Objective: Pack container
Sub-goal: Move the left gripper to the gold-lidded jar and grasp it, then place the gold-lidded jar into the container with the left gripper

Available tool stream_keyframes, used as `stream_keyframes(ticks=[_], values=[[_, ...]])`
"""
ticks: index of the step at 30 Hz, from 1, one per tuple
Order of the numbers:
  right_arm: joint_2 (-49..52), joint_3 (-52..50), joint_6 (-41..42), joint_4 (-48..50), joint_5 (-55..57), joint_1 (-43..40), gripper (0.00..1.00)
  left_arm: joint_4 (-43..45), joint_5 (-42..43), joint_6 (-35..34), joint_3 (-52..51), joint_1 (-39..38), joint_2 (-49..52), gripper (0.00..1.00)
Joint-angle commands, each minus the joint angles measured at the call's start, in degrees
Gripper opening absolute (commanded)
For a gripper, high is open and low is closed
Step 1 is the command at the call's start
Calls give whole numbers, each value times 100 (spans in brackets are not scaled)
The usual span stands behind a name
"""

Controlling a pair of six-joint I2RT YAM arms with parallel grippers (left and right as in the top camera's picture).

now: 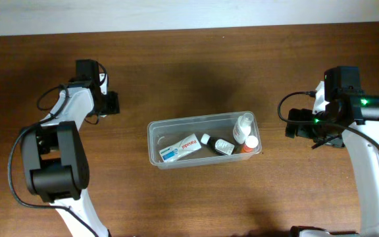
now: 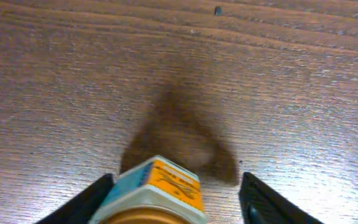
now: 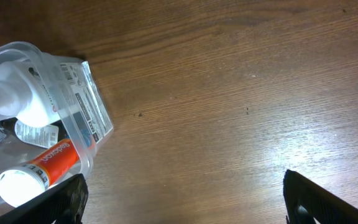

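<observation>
Four small items (image 1: 216, 143) inside container (image 1: 150, 139)

I am seeing the table (image 1: 189, 59) under the container (image 1: 196, 119) showing as brown wood, its grain running in fine lines, with a soft satin sheen. The container is reading as clear, smooth, glossy plastic, with a printed paper sticker (image 3: 86, 106) on its end wall. Inside the container, a white bottle (image 3: 23, 99) is looking like smooth plastic, an orange tube (image 3: 51, 162) glossy, a white box (image 1: 180, 147) like matt card. Well left of the container, the left gripper (image 2: 176, 179) is showing matt black fingers (image 2: 82, 205) either side of a pack (image 2: 157, 196) wearing a glossy orange and blue label.
</observation>
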Motion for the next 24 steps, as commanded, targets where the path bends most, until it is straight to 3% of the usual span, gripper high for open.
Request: stream_keyframes(ticks=[1,11,16,20,24], values=[[11,0,-44,-2,-28,-37,92,-33,63,-28,70,35,76,56],[11,0,-44,-2,-28,-37,92,-70,66,-26,76,35,57,29],[11,0,-44,4,-28,-37,92,-264,70,-22,140,-155,-529,22],[11,0,-44,7,-28,-37,92,-621,481,396,140,-857,-1849,20],[11,0,-42,7,-28,-37,92,-1213,535,1244,140,-1897,-2717,20]])
